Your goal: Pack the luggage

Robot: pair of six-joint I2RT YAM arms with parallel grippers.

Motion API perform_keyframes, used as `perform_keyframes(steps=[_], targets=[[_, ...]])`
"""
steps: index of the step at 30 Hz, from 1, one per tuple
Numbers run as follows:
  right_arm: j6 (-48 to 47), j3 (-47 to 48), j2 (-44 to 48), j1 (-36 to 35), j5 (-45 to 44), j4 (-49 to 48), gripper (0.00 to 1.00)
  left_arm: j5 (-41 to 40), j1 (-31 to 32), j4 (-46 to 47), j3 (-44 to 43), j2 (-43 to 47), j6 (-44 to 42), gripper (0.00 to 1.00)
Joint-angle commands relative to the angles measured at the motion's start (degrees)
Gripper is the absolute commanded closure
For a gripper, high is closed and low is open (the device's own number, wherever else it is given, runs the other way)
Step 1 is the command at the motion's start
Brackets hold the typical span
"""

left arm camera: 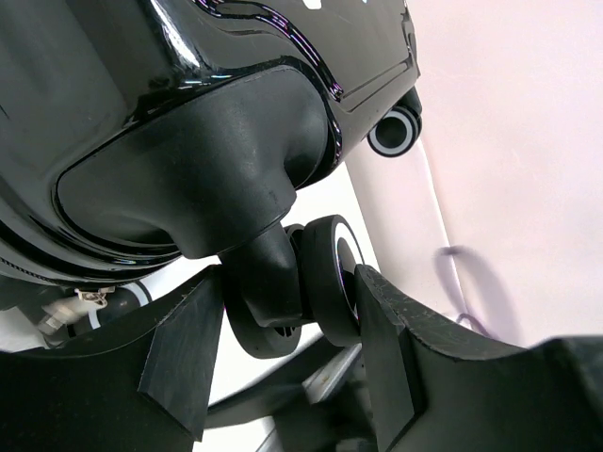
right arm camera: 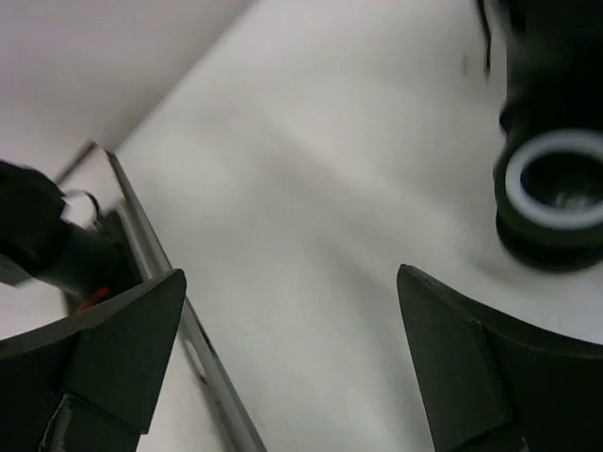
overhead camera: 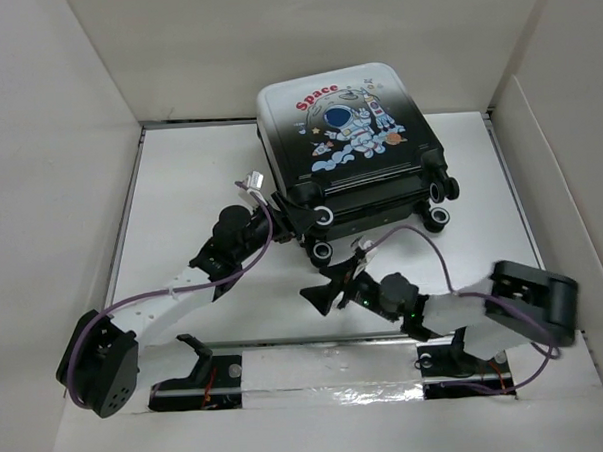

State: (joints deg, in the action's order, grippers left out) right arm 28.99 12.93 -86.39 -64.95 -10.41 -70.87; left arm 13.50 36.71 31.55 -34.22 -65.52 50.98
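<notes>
The luggage [overhead camera: 350,134] lies shut at the back middle of the table, its astronaut print facing up and its wheels toward me. My left gripper [overhead camera: 289,209] is at its near left corner. In the left wrist view the gripper [left arm camera: 290,282] is shut on a black twin wheel [left arm camera: 311,282], with a finger pressed against each side. My right gripper [overhead camera: 329,275] hovers in front of the luggage and is apart from it. Its jaws [right arm camera: 290,275] stand wide open over bare table, with a white-rimmed wheel [right arm camera: 556,188] off to the upper right.
White walls [overhead camera: 68,146] enclose the table on the left, back and right. A metal strip [overhead camera: 318,370] runs along the near edge between the arm bases, and shows in the right wrist view as a metal strip [right arm camera: 160,254]. Purple cables [overhead camera: 412,236] loop from both wrists.
</notes>
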Motion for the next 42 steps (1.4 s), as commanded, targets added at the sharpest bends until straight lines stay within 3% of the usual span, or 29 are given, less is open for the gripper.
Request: perform_keyframes(steps=[1,4,6,13,16,26,39,42], targets=[[-8.4,5.2,17.1,-0.1,-3.1,16.4,0.0,8.6,0.5,12.6,-2.4,2.1,-1.1,0.99],[-15.3,11.4,26.9,-1.4,-11.8,35.6,0.0,8.7,0.5,12.6,-2.2,2.2,-0.9,1.0],[-17.6,13.3,33.0,-1.4,-15.8,40.7,0.0,9.2,0.5,13.2,-2.1,2.1,-0.6,1.0],[-23.5,22.4,28.7,2.5,-18.4,47.7,0.0,12.3,-0.1,17.5,-0.6,0.6,3.3,1.0],[-22.6,23.5,26.7,2.5,-20.7,47.0,0.0,13.5,-0.6,19.6,0.5,0.2,5.4,1.0],[-24.5,23.2,19.3,4.9,-16.4,36.2,0.0,15.7,-0.6,23.4,1.9,-0.8,8.8,1.0],[-26.2,26.5,12.2,8.5,-12.2,25.6,0.08,15.9,-0.6,19.7,2.7,-0.1,7.4,1.0],[-26.6,26.7,12.1,8.5,-11.2,25.1,0.22,15.5,-0.6,17.9,2.7,0.0,6.2,1.0]])
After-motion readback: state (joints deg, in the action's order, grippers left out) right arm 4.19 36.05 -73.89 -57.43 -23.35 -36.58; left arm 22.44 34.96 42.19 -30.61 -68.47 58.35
